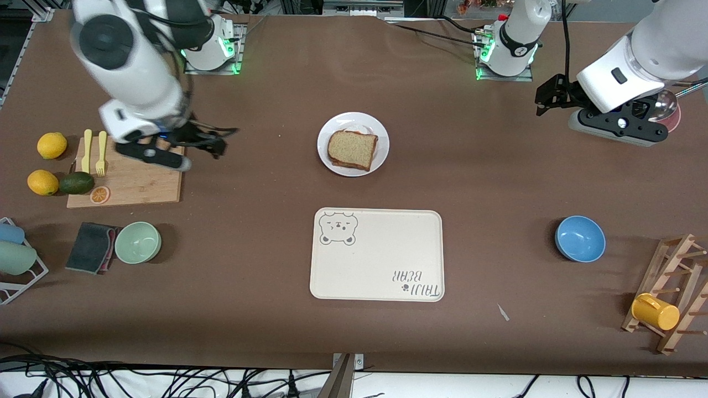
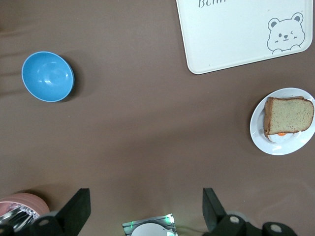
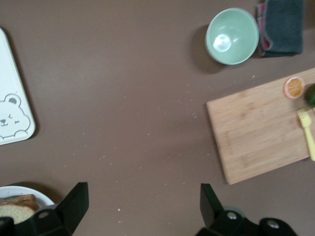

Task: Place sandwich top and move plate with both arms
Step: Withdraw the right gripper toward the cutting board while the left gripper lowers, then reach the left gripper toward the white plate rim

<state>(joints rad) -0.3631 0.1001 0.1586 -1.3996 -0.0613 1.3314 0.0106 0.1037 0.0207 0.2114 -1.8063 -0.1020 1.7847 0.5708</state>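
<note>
Mostly bare brown table carries plate, tray

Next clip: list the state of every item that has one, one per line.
sandwich top: set on the sandwich, on the plate
plate: on the table, not on the tray
tray: bare
left gripper: open, holding nothing
right gripper: open, holding nothing
yellow cup: hung on the rack

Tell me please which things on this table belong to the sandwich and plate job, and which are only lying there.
For the job:
- tan square bread slice, already on top of the sandwich
- small round white plate under it
- left pincer and right pincer, both open

Lying about:
- cream bear-print tray
- blue bowl
- green bowl
- wooden cutting board
- two lemons
</note>
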